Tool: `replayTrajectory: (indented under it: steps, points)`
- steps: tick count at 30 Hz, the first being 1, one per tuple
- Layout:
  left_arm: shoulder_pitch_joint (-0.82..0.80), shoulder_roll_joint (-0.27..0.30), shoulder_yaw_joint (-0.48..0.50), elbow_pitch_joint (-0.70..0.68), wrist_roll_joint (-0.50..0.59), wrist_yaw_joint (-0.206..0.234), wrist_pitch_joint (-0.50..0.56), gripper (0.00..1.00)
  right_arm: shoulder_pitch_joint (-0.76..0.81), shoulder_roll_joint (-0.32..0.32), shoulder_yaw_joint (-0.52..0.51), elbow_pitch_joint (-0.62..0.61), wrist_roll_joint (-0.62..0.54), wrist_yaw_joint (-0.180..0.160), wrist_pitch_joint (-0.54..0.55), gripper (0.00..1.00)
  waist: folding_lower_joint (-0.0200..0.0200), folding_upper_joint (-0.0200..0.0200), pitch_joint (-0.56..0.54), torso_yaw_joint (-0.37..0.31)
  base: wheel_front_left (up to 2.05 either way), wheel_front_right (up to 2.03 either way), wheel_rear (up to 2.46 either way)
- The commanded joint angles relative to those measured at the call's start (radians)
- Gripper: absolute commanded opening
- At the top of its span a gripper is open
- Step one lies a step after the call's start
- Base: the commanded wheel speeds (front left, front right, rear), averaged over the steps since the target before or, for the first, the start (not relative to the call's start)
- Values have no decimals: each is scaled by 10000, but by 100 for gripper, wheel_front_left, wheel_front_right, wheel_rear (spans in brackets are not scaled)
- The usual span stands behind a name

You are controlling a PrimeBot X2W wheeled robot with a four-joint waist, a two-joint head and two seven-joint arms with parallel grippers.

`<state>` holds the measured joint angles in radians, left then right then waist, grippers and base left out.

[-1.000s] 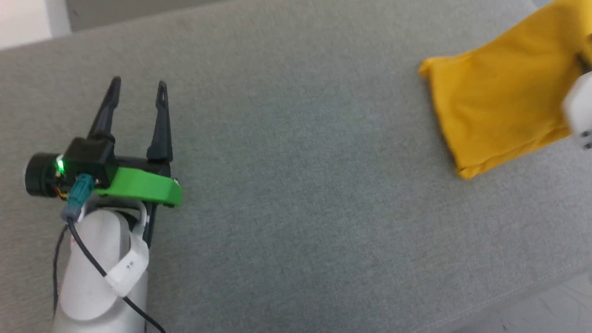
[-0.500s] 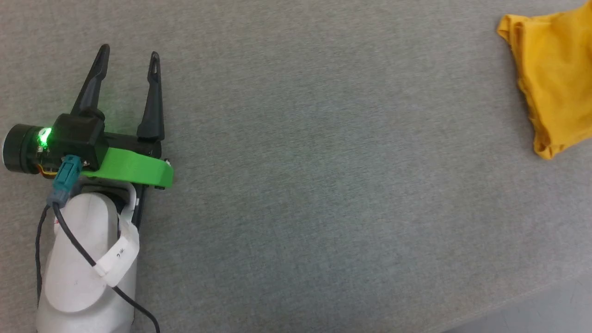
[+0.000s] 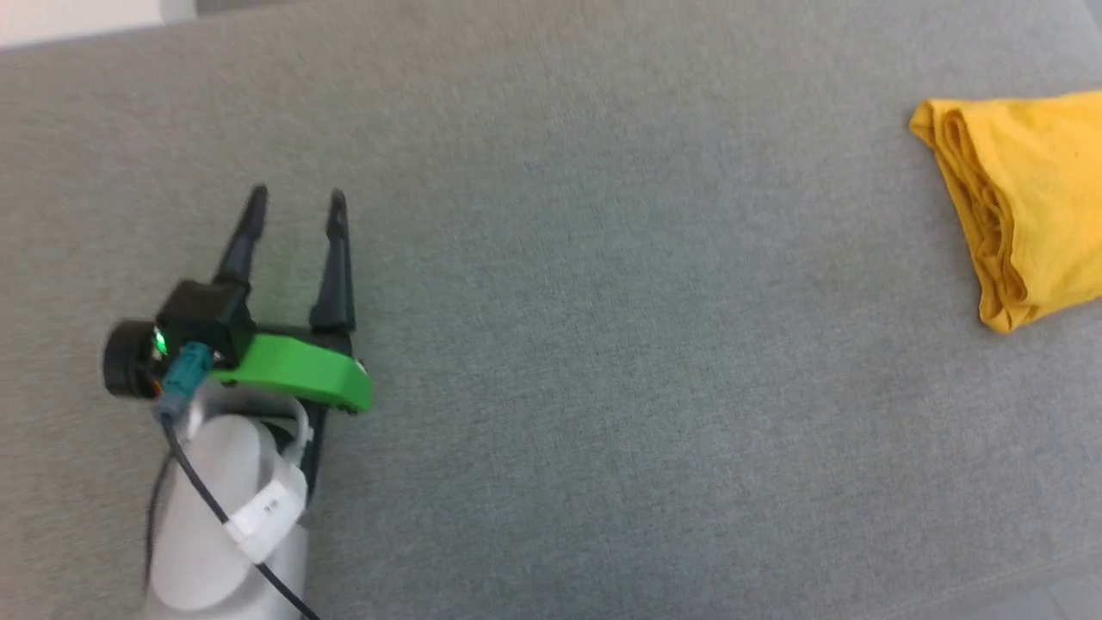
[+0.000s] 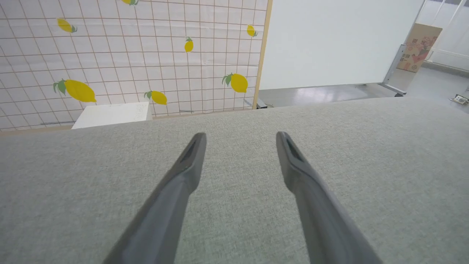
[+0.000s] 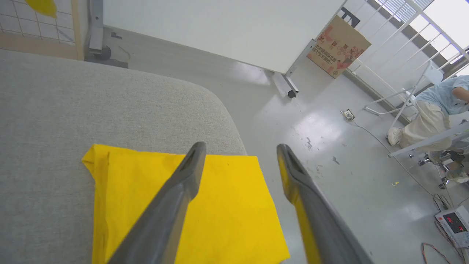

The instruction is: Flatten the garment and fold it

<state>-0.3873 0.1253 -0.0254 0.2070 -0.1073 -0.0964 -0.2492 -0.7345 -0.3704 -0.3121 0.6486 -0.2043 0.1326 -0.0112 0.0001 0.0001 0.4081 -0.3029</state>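
The garment is a mustard-yellow shirt lying folded into a compact flat stack at the right end of the grey upholstered surface, its layered fold edges turned left. In the right wrist view the garment lies flat near the surface's rounded corner, partly overhanging the edge. My right gripper hovers above it, open, nothing between its fingers. Far to the left, my left gripper rests open over bare fabric, and the left wrist view shows the same left gripper with nothing between its fingers.
Beyond the surface's far edge stand a lemon-patterned tiled screen, a white box and a white panel. A person sits on a chair at the right, near cables and a cardboard box.
The garment was lifted and draped a second ago; it now lies folded flat. The right gripper has opened off it. The head camera shifted; the left gripper stayed open.
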Motion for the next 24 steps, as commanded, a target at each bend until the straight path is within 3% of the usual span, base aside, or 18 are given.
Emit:
replayTrajectory:
  steps: [1, 7, 15, 24]
  points:
    - [177, -76, 7, 115, -132, 41, -74, 100, 281, 173, 173, -283, 331, -19, -151, 100, -1, -1, -1120, 616, 0, 0, 0]
    - [617, -402, -27, 422, -534, 60, -119, 100, 1705, 771, 1052, -2156, 1644, -19, -597, 100, -1, -1, -2107, 1277, 0, 0, 0]
    - [1105, -620, -190, 545, -815, 23, -124, 100, 3870, 2115, 1214, -4579, 2753, -19, -802, 100, -1, -1, -2952, 2302, 0, 0, 0]
    - [1556, -710, -315, 709, -909, 85, -125, 100, 5576, 2968, 1521, -5530, 3195, -19, -1111, 100, -1, -1, -3426, 2971, 0, 0, 0]
